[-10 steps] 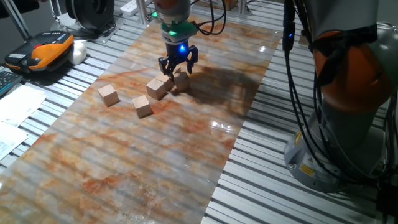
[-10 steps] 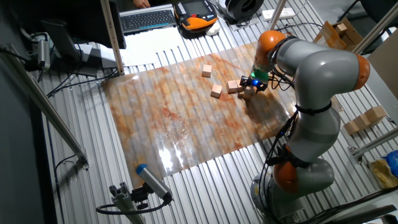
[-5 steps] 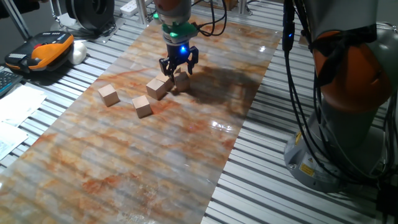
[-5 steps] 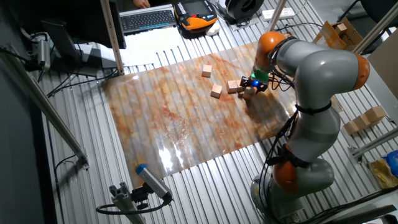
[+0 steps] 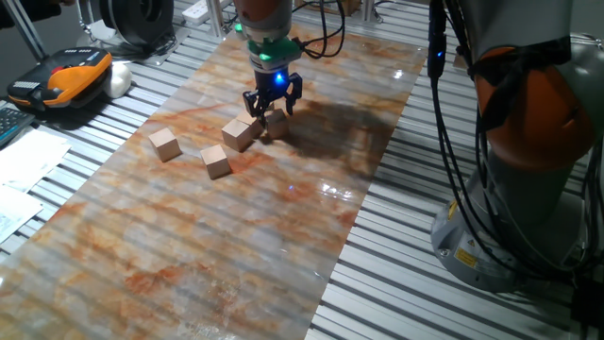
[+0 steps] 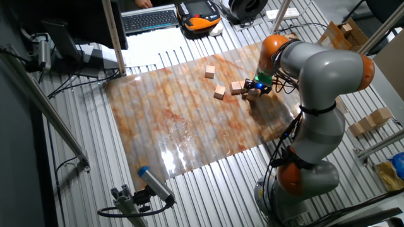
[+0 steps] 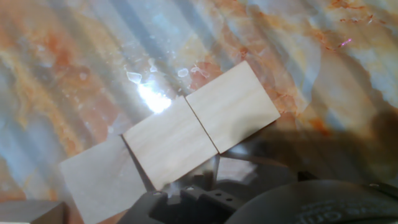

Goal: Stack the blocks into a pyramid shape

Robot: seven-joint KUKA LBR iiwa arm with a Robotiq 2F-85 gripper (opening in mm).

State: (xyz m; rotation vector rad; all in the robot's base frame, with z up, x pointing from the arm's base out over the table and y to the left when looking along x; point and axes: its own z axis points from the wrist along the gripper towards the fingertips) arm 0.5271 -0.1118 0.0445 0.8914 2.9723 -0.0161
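Hand view is showing two blocks (image 7: 200,126) lying side by side, faces touching, on the marbled table (image 7: 74,74); a third one is sitting just beside them at lower left. One fixed view: gripper (image 5: 271,107) is hovering right over the far pair (image 5: 257,127), jaws spread and holding nothing. Two more blocks are sitting apart to the left: one (image 5: 215,161) nearer, one (image 5: 165,144) further left. The other fixed view is showing the arm (image 6: 322,75) reaching over the table's right part.
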